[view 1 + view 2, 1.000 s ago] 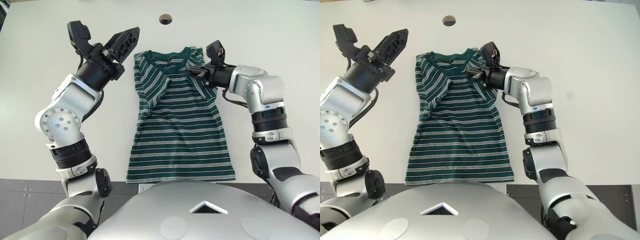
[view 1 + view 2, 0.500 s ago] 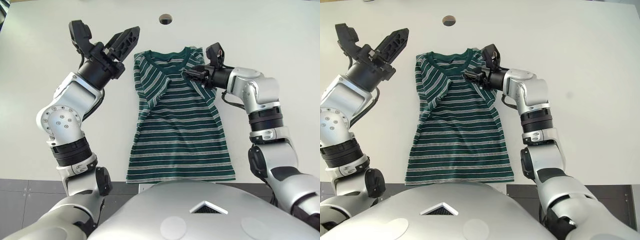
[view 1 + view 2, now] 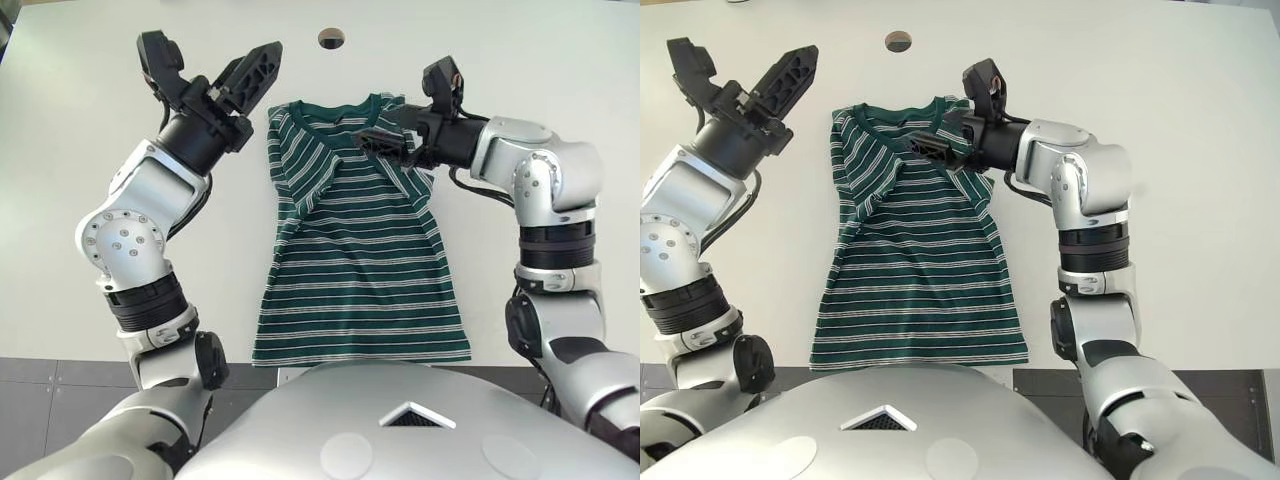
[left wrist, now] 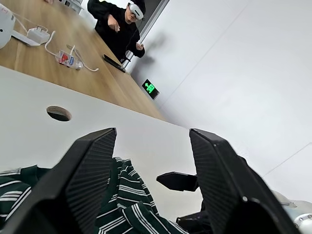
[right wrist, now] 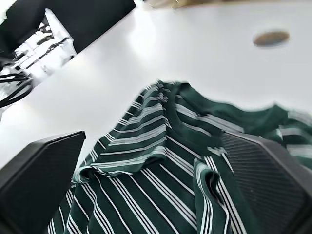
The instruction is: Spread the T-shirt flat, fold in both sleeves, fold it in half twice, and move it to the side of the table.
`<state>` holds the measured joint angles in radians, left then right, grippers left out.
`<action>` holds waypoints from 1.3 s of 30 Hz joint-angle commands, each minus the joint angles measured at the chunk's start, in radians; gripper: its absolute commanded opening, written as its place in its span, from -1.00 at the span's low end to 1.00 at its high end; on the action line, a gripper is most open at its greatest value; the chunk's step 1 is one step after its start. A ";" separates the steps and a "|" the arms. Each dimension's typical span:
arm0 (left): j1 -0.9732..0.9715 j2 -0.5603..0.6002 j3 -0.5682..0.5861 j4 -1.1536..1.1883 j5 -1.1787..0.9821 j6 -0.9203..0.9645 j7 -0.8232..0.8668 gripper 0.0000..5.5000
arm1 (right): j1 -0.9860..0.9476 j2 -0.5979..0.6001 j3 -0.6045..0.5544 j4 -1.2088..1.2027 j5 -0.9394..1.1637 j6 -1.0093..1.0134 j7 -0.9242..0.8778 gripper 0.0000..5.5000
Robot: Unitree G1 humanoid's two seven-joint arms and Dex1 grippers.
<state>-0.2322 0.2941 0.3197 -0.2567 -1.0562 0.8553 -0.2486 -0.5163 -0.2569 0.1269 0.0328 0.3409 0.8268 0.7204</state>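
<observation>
This looks like an office or a lab room. The white table [image 3: 560, 60] has a round cable hole [image 3: 331, 38]. Behind it stands a long wooden table [image 4: 97, 83] with white cables [image 4: 48, 46] on it. A green exit sign [image 4: 149, 87] glows low on a plain white wall [image 4: 234, 73].

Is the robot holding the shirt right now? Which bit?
Nothing is held. The left gripper and right gripper are both open, the right one over the T-shirt near its collar.
</observation>
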 commanded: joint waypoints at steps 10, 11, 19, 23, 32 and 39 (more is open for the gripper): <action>-0.007 0.005 -0.040 0.027 0.028 -0.001 -0.025 0.02 | -0.302 0.056 0.739 0.974 -1.005 -1.105 -0.446 0.86; -0.004 0.005 -0.042 0.031 0.031 -0.004 -0.028 0.02 | -0.326 0.071 0.742 1.044 -1.023 -1.105 -0.486 0.86; 0.013 0.013 -0.038 0.063 0.055 -0.027 -0.064 0.02 | -0.451 0.075 0.675 1.298 -1.032 -1.061 -0.634 0.86; 0.040 0.039 -0.062 0.039 0.125 -0.096 -0.132 0.02 | -0.485 0.093 0.616 1.267 -0.994 -1.229 -0.680 0.86; 0.190 0.323 -0.306 0.230 1.005 -1.145 -0.364 0.02 | -0.196 -0.285 0.291 0.693 -0.157 -1.786 -0.136 0.86; 0.383 0.676 -0.332 0.339 1.270 -1.780 -0.491 0.02 | 0.519 -0.917 0.237 0.269 -0.213 -2.054 -0.131 0.86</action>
<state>0.0580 0.7510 0.0409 0.0032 0.0477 -0.5710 -0.6187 -0.3134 -0.8616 0.4302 0.5775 0.1353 -1.0704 0.5213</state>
